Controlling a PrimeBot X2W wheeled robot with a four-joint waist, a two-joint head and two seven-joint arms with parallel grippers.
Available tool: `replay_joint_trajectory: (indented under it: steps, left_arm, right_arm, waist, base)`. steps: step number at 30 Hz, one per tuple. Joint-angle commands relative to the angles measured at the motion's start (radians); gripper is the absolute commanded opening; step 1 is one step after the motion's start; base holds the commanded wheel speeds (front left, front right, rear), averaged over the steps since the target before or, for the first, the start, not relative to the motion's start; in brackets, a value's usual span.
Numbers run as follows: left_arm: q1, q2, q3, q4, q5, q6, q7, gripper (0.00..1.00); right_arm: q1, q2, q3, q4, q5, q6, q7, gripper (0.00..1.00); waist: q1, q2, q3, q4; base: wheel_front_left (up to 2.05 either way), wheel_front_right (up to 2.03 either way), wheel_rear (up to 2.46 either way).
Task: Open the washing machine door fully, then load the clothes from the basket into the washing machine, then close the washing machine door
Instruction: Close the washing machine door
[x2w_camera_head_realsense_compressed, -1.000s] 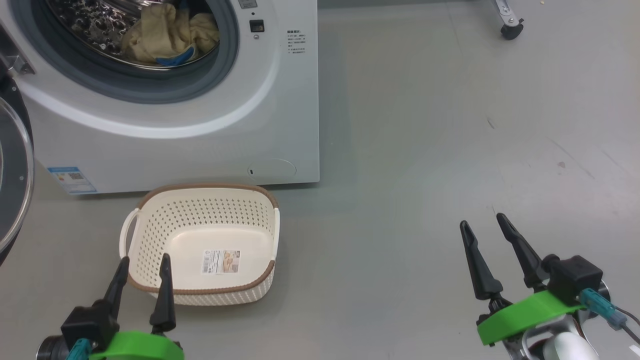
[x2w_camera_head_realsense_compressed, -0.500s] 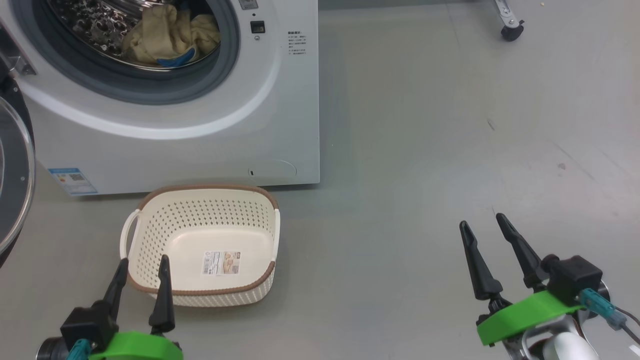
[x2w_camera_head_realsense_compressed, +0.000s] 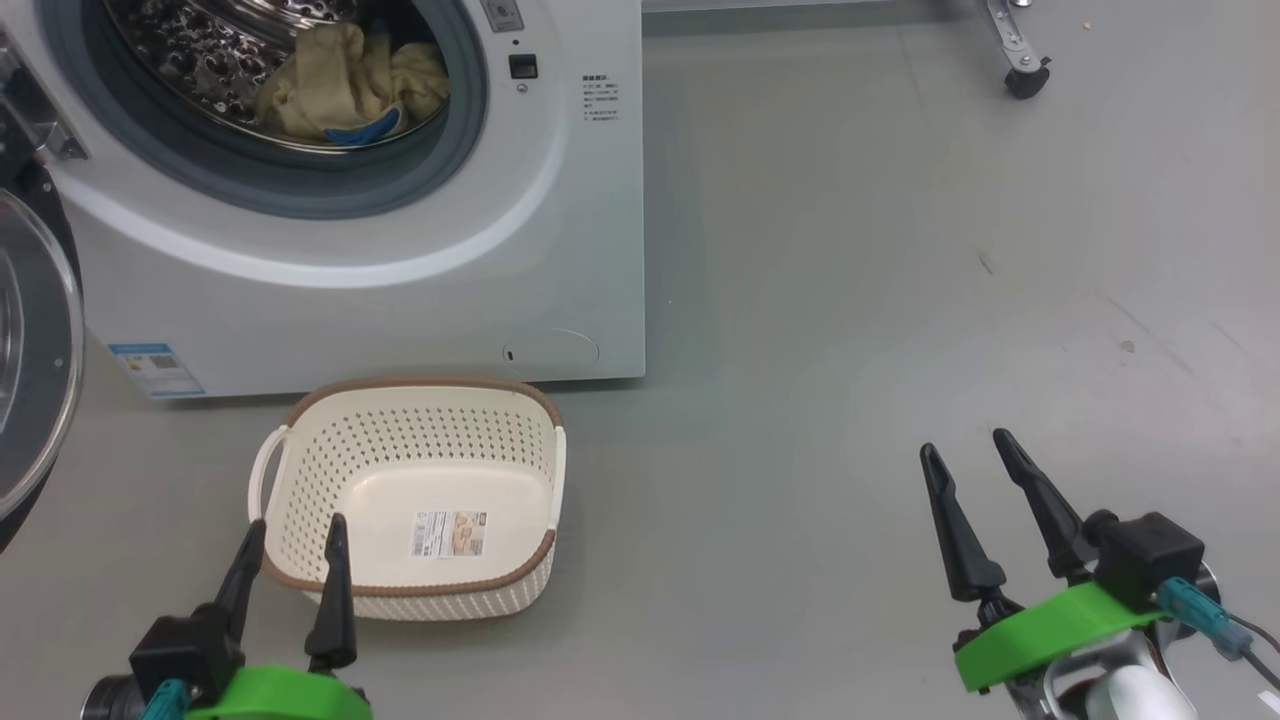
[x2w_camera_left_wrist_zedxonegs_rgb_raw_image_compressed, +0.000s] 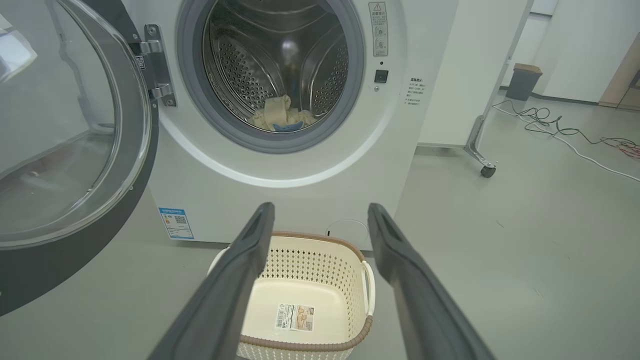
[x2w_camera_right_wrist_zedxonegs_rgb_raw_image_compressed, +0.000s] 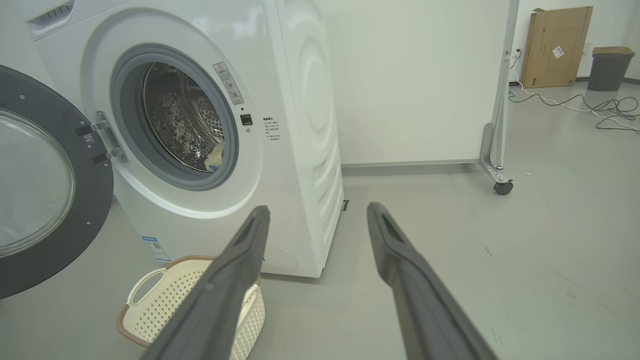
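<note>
Head cam: the washing machine (x2w_camera_head_realsense_compressed: 560, 200) is sitting at the top left, with its door (x2w_camera_head_realsense_compressed: 40, 340) hanging wide open off the left edge. The clothes (x2w_camera_head_realsense_compressed: 340, 85) are lying in the drum (x2w_camera_head_realsense_compressed: 190, 50) — pale yellow, one blue cuff showing. The basket (x2w_camera_head_realsense_compressed: 420, 385) is sitting on the floor (x2w_camera_head_realsense_compressed: 850, 300) just in front of the machine, showing nothing but the sticker (x2w_camera_head_realsense_compressed: 448, 533) on its bottom. The left claw (x2w_camera_head_realsense_compressed: 298, 523) is hovering at the basket's near rim, fingers spread and gripping nothing. The right claw (x2w_camera_head_realsense_compressed: 964, 443) is hanging well off to the right over bare floor, also spread and empty.

Left wrist cam: it's looking straight into the drum, where the clothes are bunching at the bottom, well inside the grey seal. The door is filling the left side, swung right back on its hinge.

Right wrist cam: it's seeing the same thing from the side, the door gaping and the basket low on the left.

So I'm guessing the loading is done and closing is what's coming up. That's calling for an arm to be getting behind the door's black rim and swinging it round until it latches — the left one is looking closer.
</note>
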Motion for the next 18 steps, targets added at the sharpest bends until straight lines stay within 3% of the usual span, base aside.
replay_joint_trajectory:
  steps: [1,9,18]
  left_arm:
    - [-0.045,0.008,0.038,-0.023,0.009,-0.002,-0.014,1.00]
    - [-0.045,0.013,0.042,-0.028,0.015,0.000,-0.014,1.00]
    - [-0.035,0.019,0.035,-0.036,0.014,0.001,-0.014,1.00]
  right_arm:
    - [-0.035,-0.005,0.017,-0.029,0.000,-0.003,-0.007,1.00]
    - [-0.024,0.000,0.017,-0.033,0.001,-0.003,-0.007,1.00]
    - [-0.019,0.002,0.028,-0.032,0.005,-0.003,-0.007,1.00]
  waist:
    - [0.0000,0.0000,-0.002,0.006]
    - [0.0000,0.0000,-0.007,0.077]
    - [0.0000,0.0000,-0.013,0.224]
  base:
    - [0.00,0.00,0.00]
    - [0.00,0.00,0.00]
    - [0.00,0.00,0.00]
